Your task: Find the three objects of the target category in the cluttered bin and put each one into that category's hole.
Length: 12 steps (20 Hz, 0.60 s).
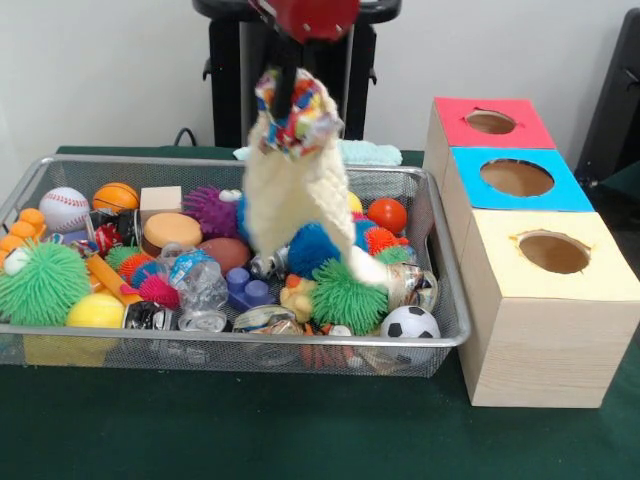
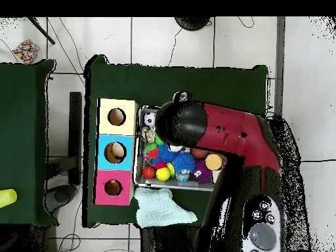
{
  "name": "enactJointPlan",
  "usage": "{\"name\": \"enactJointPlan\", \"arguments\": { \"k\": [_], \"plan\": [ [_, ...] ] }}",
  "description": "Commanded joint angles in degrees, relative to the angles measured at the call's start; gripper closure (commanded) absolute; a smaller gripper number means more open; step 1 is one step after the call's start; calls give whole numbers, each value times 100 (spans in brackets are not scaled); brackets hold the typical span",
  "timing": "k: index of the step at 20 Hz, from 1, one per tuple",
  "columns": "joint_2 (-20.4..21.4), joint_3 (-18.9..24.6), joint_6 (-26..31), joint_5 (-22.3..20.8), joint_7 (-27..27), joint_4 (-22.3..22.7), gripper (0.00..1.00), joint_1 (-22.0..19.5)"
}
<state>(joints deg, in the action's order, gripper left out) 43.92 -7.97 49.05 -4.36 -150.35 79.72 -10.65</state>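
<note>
We see the green bench (image 1: 300, 440) carrying a wire bin (image 1: 445, 300) crammed with toys, and beside it a row of three wooden boxes (image 1: 530, 350) with red (image 1: 455, 125), blue (image 1: 470, 185) and yellow (image 1: 500, 245) tops, each cut with a round hole. The red arm (image 2: 239, 134) reaches over the bin. Its tool (image 1: 290, 105) is clenched on a cream knitted cloth (image 1: 295, 190) with a colourful patterned top, which hangs straight down below the tool, its lower end among the toys. A pale blue towel (image 2: 163, 207) lies on the bench beside the bin. Smaller things include a baseball (image 1: 64, 208), a soccer ball (image 1: 410, 323) and green spiky balls (image 1: 42, 282). We can read no writing.
</note>
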Motion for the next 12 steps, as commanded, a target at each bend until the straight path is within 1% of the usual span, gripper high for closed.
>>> {"name": "enactJointPlan", "arguments": {
  "k": [1, 3, 6, 8, 12],
  "plan": [
    [41, 242, 422, -420, 1154, 32, 100, -590],
    [-51, 268, 65, -609, 1296, 10, 100, -721],
    [-146, 311, -266, -834, 1404, 29, 100, -901],
    [-201, 412, -225, -880, 1426, 34, 100, -1033],
    [-247, 572, -179, -928, 1352, 7, 100, -1149]
  ]
}}
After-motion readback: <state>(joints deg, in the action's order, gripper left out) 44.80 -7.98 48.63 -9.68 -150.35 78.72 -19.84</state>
